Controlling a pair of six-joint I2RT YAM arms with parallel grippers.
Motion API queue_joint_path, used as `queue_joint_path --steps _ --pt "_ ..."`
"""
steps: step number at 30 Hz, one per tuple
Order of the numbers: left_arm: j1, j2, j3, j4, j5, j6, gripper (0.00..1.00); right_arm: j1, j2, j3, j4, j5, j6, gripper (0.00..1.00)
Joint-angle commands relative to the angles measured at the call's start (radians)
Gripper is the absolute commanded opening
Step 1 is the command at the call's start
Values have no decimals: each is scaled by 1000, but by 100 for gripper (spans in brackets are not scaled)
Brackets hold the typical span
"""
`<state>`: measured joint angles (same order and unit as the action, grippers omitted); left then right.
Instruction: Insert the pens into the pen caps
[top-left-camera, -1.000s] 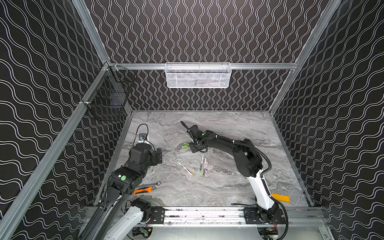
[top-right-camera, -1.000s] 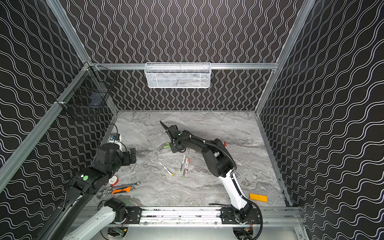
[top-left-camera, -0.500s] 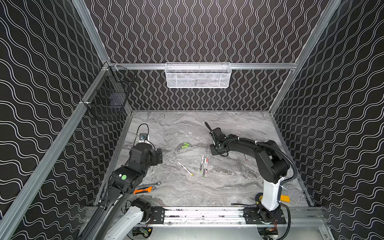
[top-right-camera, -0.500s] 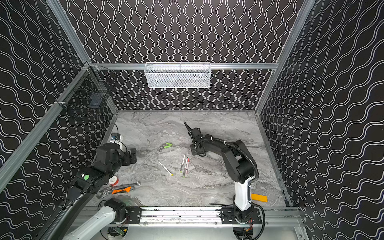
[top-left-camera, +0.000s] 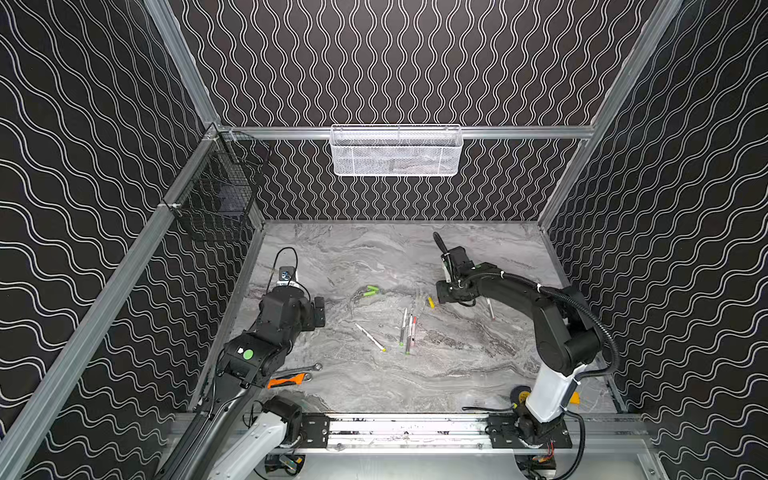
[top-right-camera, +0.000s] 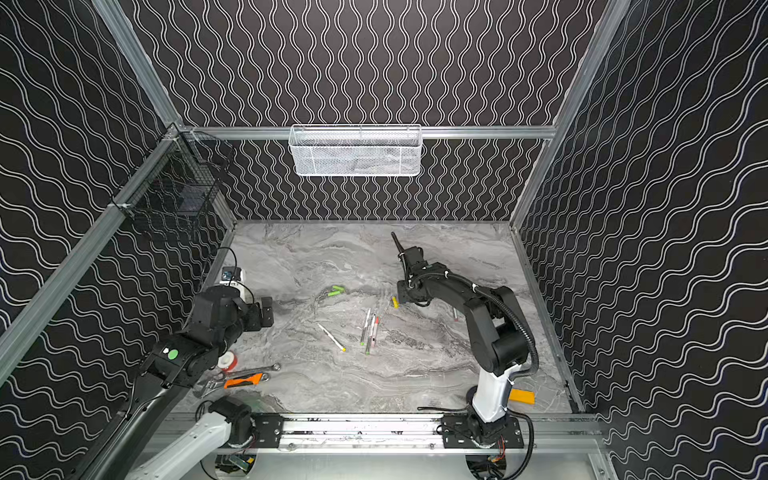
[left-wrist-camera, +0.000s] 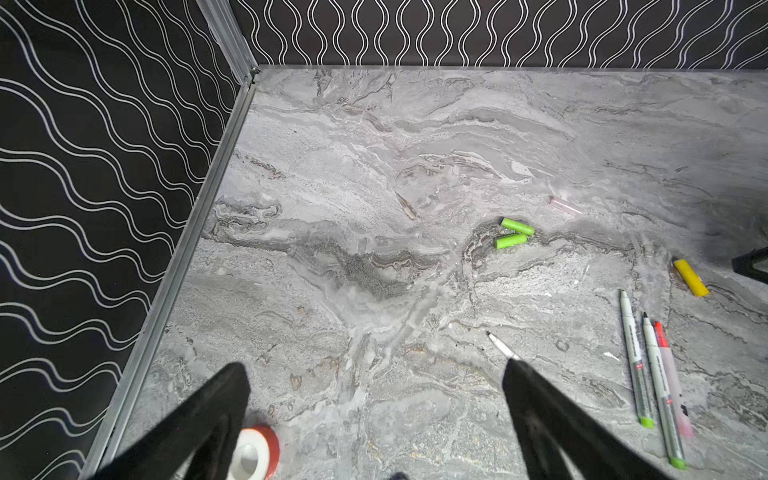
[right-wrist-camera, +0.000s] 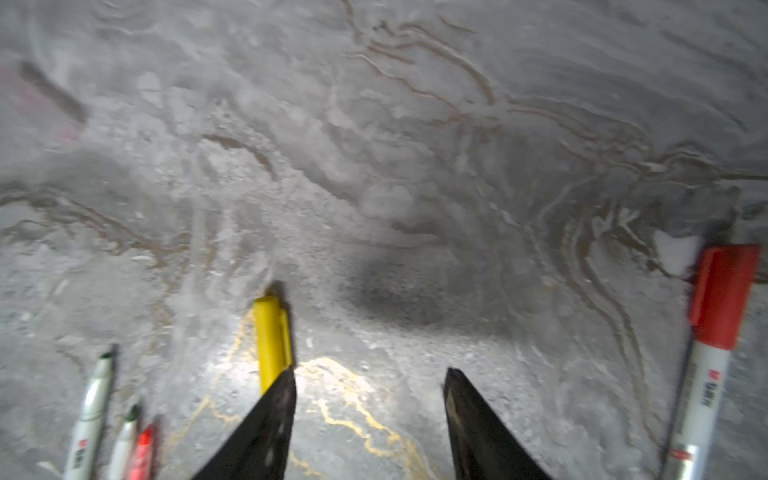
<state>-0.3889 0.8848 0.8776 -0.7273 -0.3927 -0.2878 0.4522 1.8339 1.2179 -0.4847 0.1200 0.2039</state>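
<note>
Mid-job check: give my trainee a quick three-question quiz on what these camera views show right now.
1. True or false: the right end effector is clamped on the yellow cap.
2. How many green caps lie loose on the table? A) one B) two C) three
3. Fill in: the capped pen wears a ____ cap.
Key: 1 false, its jaws stand open and the yellow cap lies on the table; 2 B; 3 red.
</note>
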Motion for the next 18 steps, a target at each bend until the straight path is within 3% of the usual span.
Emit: queue_joint_path --steps 1,18 --pt "2 3 0 36 8 -6 99 0 12 -3 -52 42 -33 63" --pt "2 3 -1 35 9 -5 99 88 140 77 -61 1 -23 68"
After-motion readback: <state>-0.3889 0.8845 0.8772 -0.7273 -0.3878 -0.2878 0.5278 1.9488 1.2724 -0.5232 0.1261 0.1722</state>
